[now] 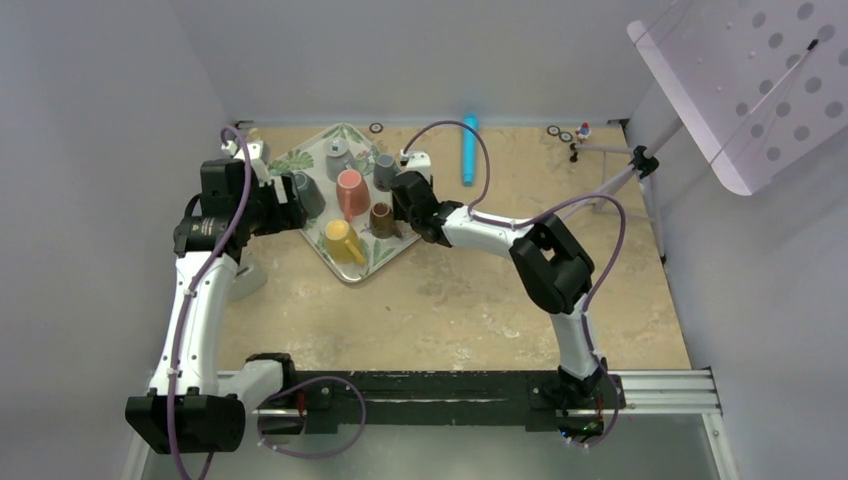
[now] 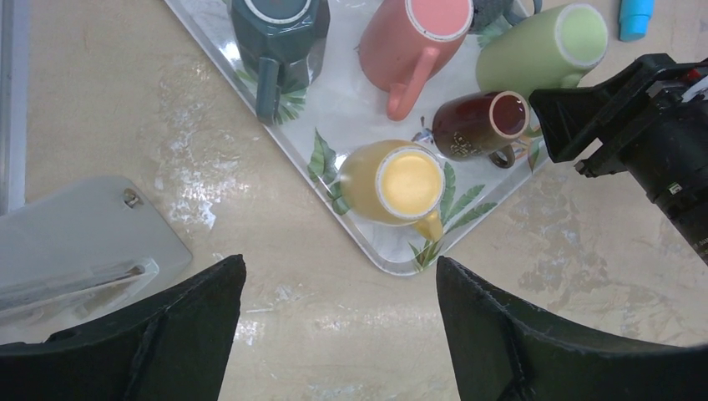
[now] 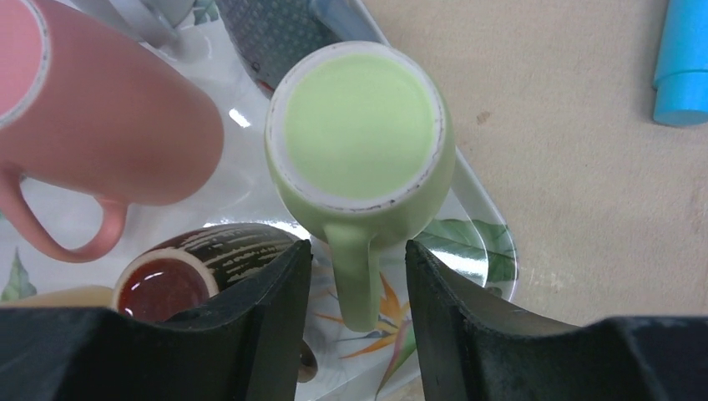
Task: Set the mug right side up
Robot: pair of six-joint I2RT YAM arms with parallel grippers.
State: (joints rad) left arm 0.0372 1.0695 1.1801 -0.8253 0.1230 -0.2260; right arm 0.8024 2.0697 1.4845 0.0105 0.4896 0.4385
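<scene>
Jaws: right part-open astride handle of green mug [image 3: 359,125], not touching; left wide, empty.

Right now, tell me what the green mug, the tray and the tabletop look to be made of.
Green mug: likely glazed ceramic, satin finish; its upturned foot shows a bare, pale, speckled ring.
Tray: glossy, with printed leaves and bright glare; plastic or enamelled metal, cannot tell which.
Tabletop: beige, mottled, scuffed with a faint sheen; perhaps laminate or stone-look board.
</scene>
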